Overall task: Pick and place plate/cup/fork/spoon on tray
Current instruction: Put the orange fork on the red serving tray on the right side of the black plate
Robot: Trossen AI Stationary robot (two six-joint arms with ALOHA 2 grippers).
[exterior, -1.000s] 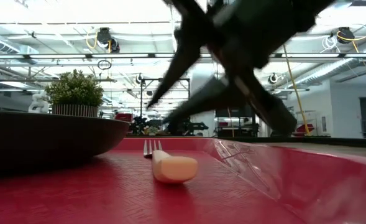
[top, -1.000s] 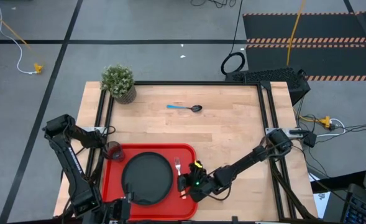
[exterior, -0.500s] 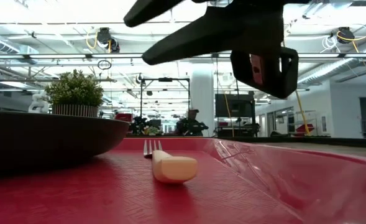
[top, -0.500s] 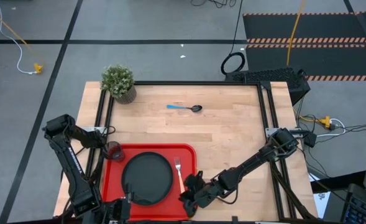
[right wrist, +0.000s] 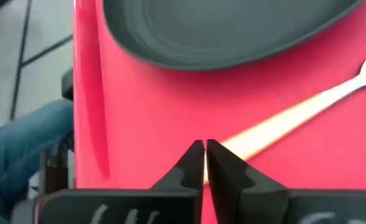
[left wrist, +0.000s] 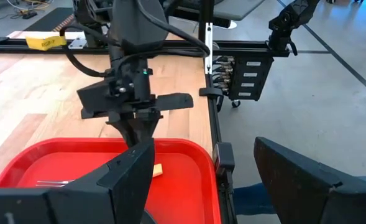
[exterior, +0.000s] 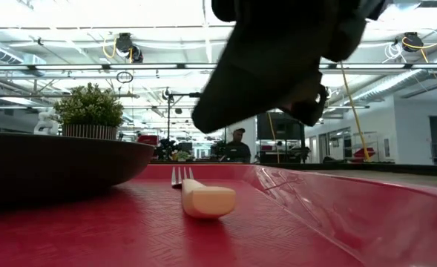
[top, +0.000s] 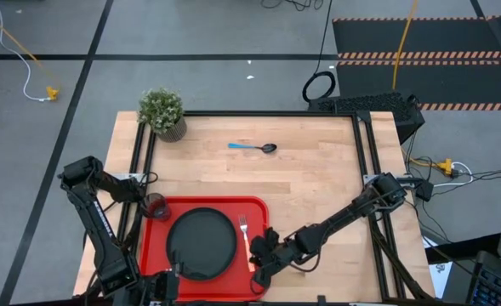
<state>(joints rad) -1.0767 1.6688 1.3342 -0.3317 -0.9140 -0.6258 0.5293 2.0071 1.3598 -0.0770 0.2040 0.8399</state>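
- We see the right gripper (top: pixel 260 274) hanging just above the right edge of the red tray (top: pixel 161 268). Its 2 fingers are pressed together, tip to tip, and nothing is between them.
- Through the right wrist view, the closed fingertips (right wrist: pixel 204 155) point down at the orange handle end of the fork (right wrist: pixel 294 115), which lies loose on the tray floor and is not gripped.
- From above, the fork (top: pixel 246 238) lies inside the tray beside the black plate (top: pixel 201 244), tines toward the far side of the table, handle toward the near side. The dark grey cup (top: pixel 156 206) stands at the tray's far left corner.
- The 1 item left outside is the spoon (top: pixel 253 147). It lies on the bare wood, well away from the tray, on the far half of the table.
- From the right gripper, the spoon lies away across the table toward the far edge, almost straight ahead. Its long axis runs across the table, side to side: blue handle toward the left arm's side, dark bowl toward the right arm's side.
- We judge the right arm the likelier one for the reach, since its gripper is free.
- The left gripper (left wrist: pixel 198 177) waits at the table's near left corner, jaws wide and empty, looking across the tray at the other arm.
- A potted plant (top: pixel 162 113) stands at the far left corner, well clear of the spoon.
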